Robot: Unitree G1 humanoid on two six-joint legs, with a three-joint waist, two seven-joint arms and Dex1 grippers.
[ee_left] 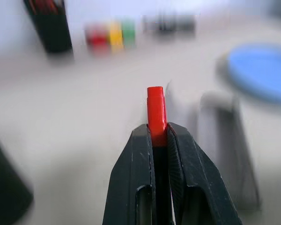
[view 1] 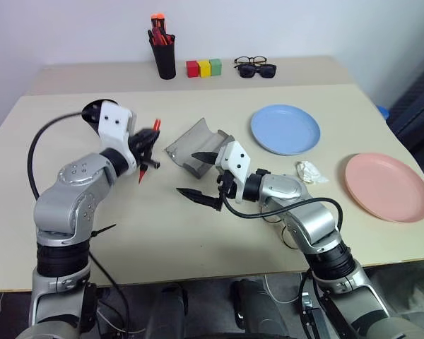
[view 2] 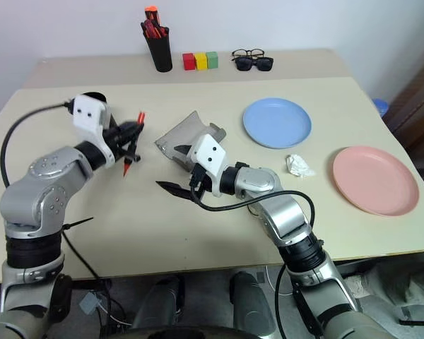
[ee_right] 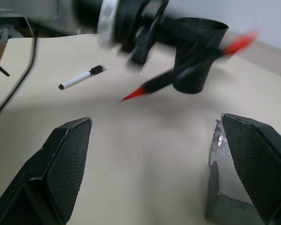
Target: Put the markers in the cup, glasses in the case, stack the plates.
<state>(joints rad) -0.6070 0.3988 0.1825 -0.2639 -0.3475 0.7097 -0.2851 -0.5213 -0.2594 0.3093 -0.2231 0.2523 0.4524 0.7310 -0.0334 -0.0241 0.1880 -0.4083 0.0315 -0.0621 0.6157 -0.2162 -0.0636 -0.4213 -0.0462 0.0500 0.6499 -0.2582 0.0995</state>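
1. The left gripper (view 1: 145, 150) is clamped on the marker (view 1: 149, 152), raised off the table (view 1: 198, 240). The slim black barrel crosses between the two fingers, one red end sticking up past them and the other pointing down and outward.
2. The right gripper (view 1: 201, 174) has its ribbed black fingers spread wide apart and holds nothing. It points toward the left gripper, with the marker a little way beyond its tips.
3. The case (view 1: 192, 148) lies just behind the right gripper, grey and hard-shelled, its rounded lid hinged open.
4. The cup (ee_right: 196, 54), matte black and tapered, stands past the marker as seen from the right wrist.
5. A white marker with a black cap (ee_right: 81, 77) lies flat on the table beyond the right gripper.
6. The light blue plate (view 1: 285, 128) and the salmon pink plate (view 1: 386, 186) sit apart, beyond the right arm and to the right of its gripper; both are round, shallow and smooth.
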